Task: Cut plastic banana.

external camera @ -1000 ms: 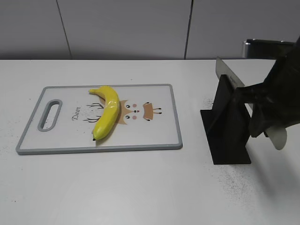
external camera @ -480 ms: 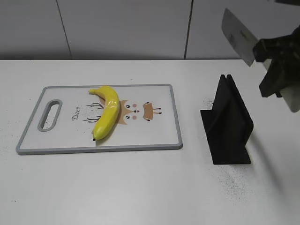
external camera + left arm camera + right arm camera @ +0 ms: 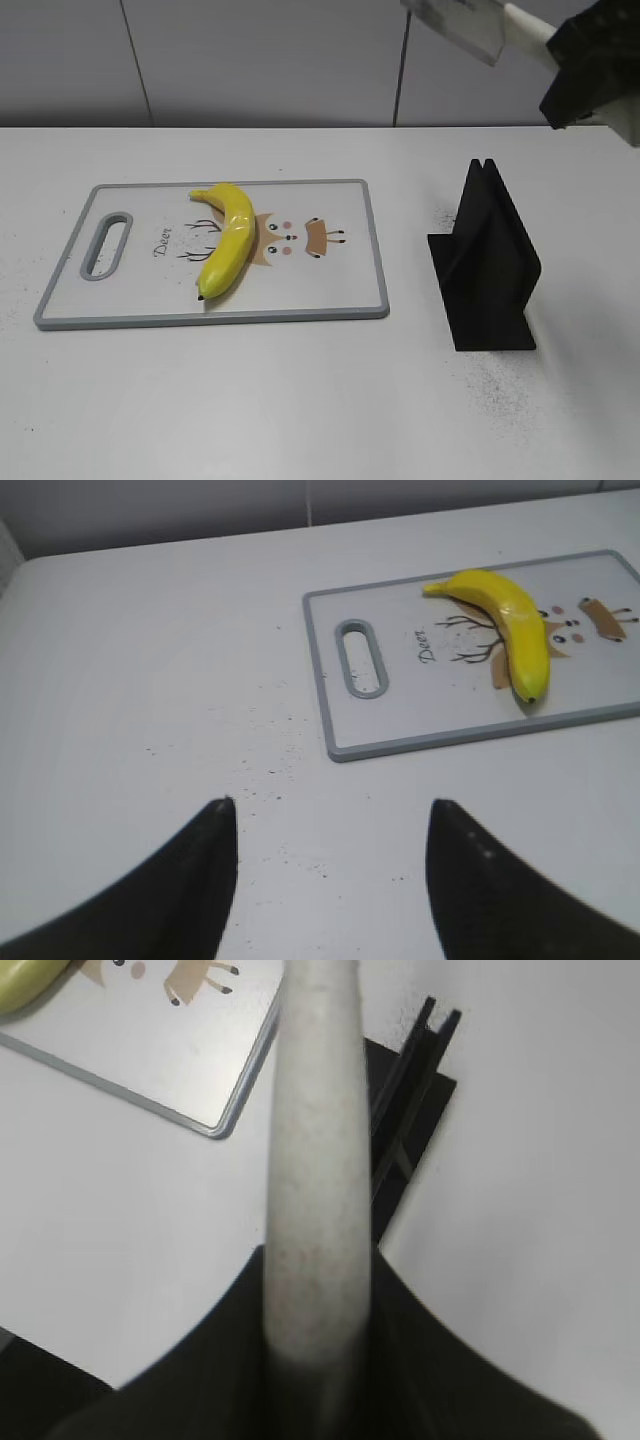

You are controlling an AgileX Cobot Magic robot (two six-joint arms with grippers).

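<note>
The yellow plastic banana [image 3: 228,240] lies on the grey-rimmed white cutting board [image 3: 350,300]; both show in the left wrist view, banana [image 3: 512,623] and board [image 3: 322,670]. My right gripper [image 3: 560,45] is shut on a knife's pale handle [image 3: 318,1160] and holds it high at the top right, with the blade [image 3: 458,22] pointing left. My left gripper [image 3: 330,815] is open and empty above bare table, near and to the left of the board. It is out of the exterior view.
A black knife stand [image 3: 488,260] stands empty on the white table [image 3: 300,400] right of the board; it also shows in the right wrist view [image 3: 410,1090]. A grey wall runs behind the table.
My right gripper has lifted the knife out of the black stand and raised it up. The banana and board have not moved.
</note>
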